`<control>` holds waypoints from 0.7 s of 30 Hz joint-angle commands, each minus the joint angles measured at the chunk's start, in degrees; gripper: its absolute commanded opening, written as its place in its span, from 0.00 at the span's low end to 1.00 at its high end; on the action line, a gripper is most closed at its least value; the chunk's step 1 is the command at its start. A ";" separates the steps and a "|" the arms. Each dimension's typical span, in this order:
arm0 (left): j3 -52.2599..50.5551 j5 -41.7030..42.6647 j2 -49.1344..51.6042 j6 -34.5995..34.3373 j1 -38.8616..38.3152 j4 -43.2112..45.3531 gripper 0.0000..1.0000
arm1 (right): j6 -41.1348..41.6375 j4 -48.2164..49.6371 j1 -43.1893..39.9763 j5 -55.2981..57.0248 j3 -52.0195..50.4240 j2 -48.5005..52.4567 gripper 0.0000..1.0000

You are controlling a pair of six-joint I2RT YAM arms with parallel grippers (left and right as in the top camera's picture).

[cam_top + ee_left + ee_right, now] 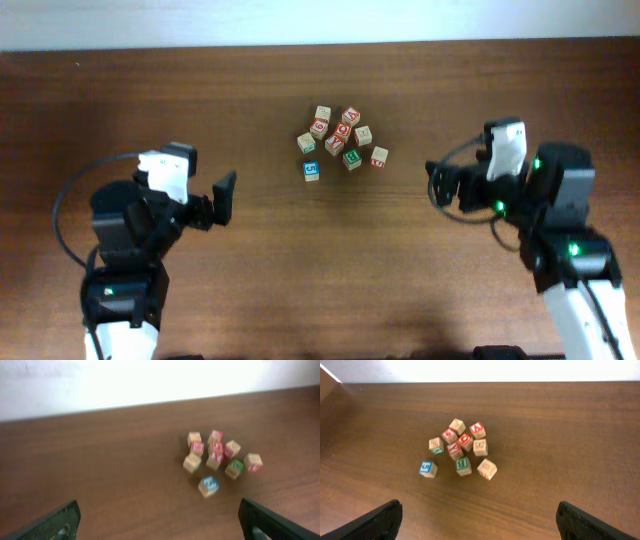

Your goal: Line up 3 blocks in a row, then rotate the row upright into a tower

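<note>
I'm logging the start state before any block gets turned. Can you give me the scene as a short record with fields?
surface: brown wooden table
cubes: ten small letter cubes, all resting on the table
blue block: alone, off the group's robot-side left corner
green block: on the robot-side edge of the cluster
tan block: red print, just right of the green block
left gripper: open, empty, left of the cubes
right gripper: open, empty, right of the cubes
contact: neither gripper touches a cube

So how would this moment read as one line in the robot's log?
left pincer: open, empty | right pincer: open, empty | blue cube, green cube, tan cube: on table, untouched
</note>
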 commanded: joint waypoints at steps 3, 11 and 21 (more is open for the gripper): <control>18.36 1.27 10.78 -0.28 0.09 -12.22 0.99 | 0.26 -6.27 0.33 -3.45 15.76 12.76 0.98; 50.42 5.20 46.45 -0.09 -0.02 -33.16 0.99 | 0.28 -3.76 4.61 -8.07 23.98 37.70 0.98; 50.42 5.05 46.90 -0.09 -0.02 -33.18 0.99 | 34.45 8.66 20.63 28.61 23.98 59.25 0.57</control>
